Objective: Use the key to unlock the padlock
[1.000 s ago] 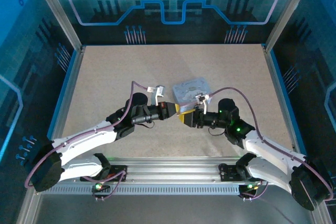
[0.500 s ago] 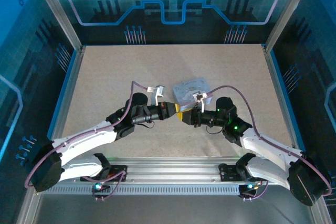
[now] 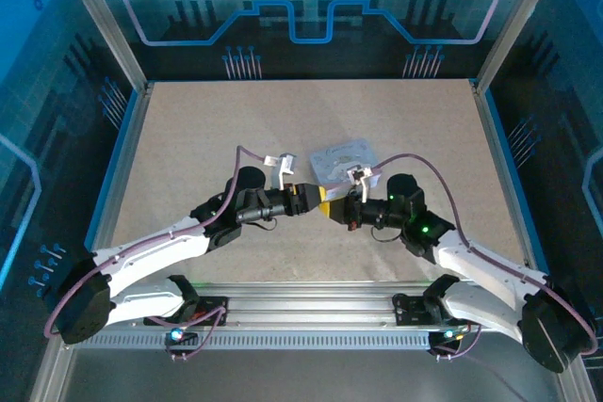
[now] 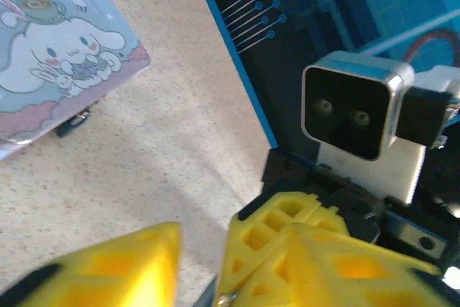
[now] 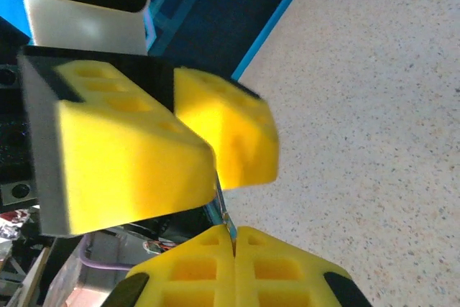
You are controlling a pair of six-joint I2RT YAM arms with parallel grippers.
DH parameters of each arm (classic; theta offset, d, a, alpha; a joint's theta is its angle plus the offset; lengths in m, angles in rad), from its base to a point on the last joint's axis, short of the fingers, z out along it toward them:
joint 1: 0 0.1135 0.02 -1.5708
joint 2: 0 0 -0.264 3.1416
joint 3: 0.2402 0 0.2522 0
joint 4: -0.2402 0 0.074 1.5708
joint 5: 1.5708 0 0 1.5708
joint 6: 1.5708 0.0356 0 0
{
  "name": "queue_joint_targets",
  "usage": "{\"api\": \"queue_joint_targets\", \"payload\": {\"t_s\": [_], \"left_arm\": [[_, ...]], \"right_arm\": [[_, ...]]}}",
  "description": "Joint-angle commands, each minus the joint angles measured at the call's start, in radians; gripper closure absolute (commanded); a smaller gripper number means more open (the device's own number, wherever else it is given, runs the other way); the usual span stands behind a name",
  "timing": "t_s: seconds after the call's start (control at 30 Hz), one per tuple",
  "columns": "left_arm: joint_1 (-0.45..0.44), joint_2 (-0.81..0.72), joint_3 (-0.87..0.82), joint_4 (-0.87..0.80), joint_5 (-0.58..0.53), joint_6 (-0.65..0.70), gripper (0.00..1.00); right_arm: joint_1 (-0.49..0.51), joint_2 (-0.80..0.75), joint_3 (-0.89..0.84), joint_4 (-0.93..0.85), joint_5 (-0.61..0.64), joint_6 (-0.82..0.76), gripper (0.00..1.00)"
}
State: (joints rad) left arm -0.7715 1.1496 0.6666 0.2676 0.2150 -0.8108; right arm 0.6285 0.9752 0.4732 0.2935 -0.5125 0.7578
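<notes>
Where the two arms meet tip to tip near the middle of the speckled beige table (image 3: 207, 129), the right gripper (image 5: 234, 239) has its yellow pads pressed together on the thin dark metal key (image 5: 223, 206); the key's free end reaches the yellow fingers of the left gripper (image 3: 317, 199), which is opening; the pale blue cartoon-printed rectangular tin (image 4: 57, 48) lies just beyond them.

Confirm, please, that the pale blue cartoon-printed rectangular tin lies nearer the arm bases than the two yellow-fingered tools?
No: the pale blue cartoon-printed rectangular tin lies farther from the arm bases than the left tool and right tool, as the top external view shows.
</notes>
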Motion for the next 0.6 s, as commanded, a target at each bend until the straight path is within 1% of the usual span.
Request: {"api": "queue_joint_targets", "payload": {"t_s": [0.0,0.03,0.17,0.23,0.3,0.37,0.43,0.57], "left_arm": [[0.007,-0.047,0.034,-0.099,-0.066,0.035,0.33],[0.016,-0.055,0.034,-0.130,-0.086,0.036,0.27],[0.061,-0.048,0.041,-0.233,-0.118,0.013,0.17],[0.086,-0.014,0.056,-0.276,-0.115,0.002,0.15],[0.098,0.032,0.078,-0.312,-0.122,-0.007,0.08],[0.102,0.086,0.100,-0.312,-0.129,-0.007,0.04],[0.104,0.158,0.134,-0.304,-0.123,-0.005,0.02],[0.106,0.317,0.228,-0.301,-0.082,0.000,0.01]], "right_arm": [[0.006,-0.058,0.044,-0.172,0.070,-0.080,1.00],[0.004,-0.071,0.050,-0.223,0.093,-0.099,1.00],[0.002,-0.113,0.081,-0.412,0.206,-0.159,1.00],[-0.001,-0.132,0.098,-0.503,0.286,-0.173,1.00],[-0.003,-0.148,0.107,-0.561,0.349,-0.178,1.00],[-0.005,-0.165,0.106,-0.593,0.389,-0.174,1.00],[-0.009,-0.178,0.104,-0.614,0.411,-0.169,1.00],[-0.011,-0.189,0.097,-0.638,0.429,-0.161,1.00]]}}
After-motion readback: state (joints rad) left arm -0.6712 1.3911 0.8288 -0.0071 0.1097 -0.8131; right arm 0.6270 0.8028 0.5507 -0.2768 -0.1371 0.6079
